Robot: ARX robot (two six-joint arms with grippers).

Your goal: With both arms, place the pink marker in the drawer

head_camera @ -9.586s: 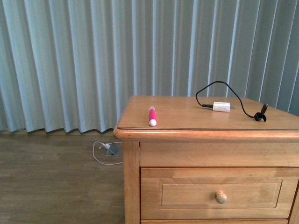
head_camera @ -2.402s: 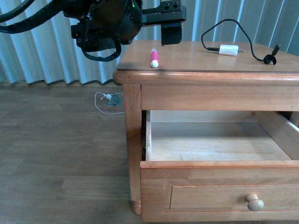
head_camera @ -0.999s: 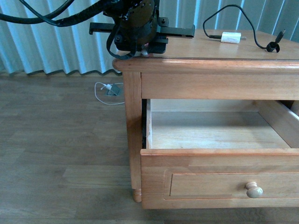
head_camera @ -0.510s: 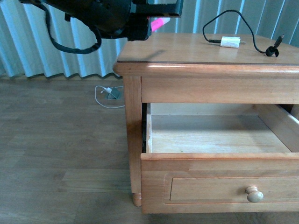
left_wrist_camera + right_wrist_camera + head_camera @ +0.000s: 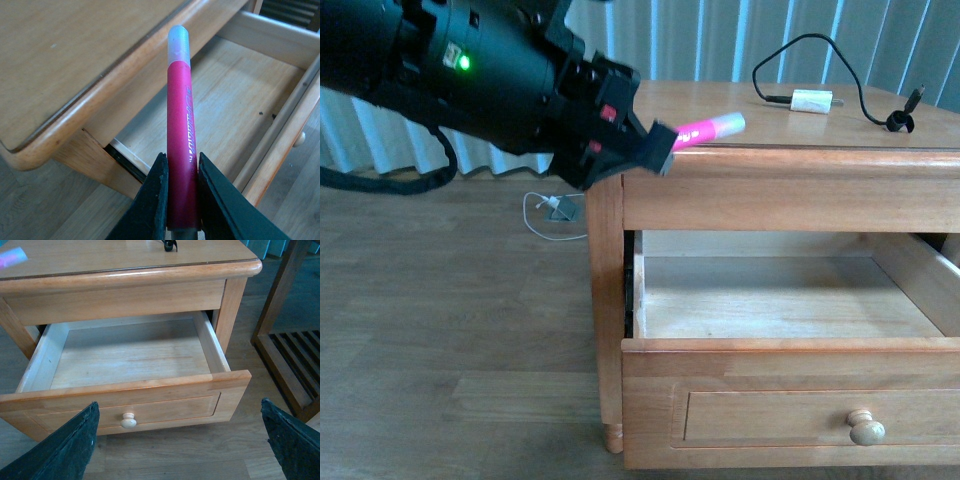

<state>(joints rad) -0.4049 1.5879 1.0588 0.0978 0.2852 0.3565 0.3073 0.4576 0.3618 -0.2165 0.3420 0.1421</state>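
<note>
Since half a second ago the left arm (image 5: 470,80) has swung lower and nearer the camera, and it now fills the 10 o'clock part of the front view, its green light lit. At its tip the left pincer (image 5: 658,148) is clamped on the marker (image 5: 710,128). The wrist view shows both fingers (image 5: 156,200) pressed against the pink barrel. The marker hangs in the air by the front left corner of the bench (image 5: 770,160), its white cap pointing toward 2 o'clock. It is above the left end of the drawer (image 5: 790,346) and not inside it. The drawer is pulled out below, with pale bare wood inside and its knob (image 5: 866,428) at 5 o'clock. Further right on the benchtop, at 1 o'clock, lies a white charger (image 5: 812,101) with a looping black cable (image 5: 790,45). The right pincer (image 5: 178,404) hangs in front of the drawer, spread wide and holding nothing.
</note>
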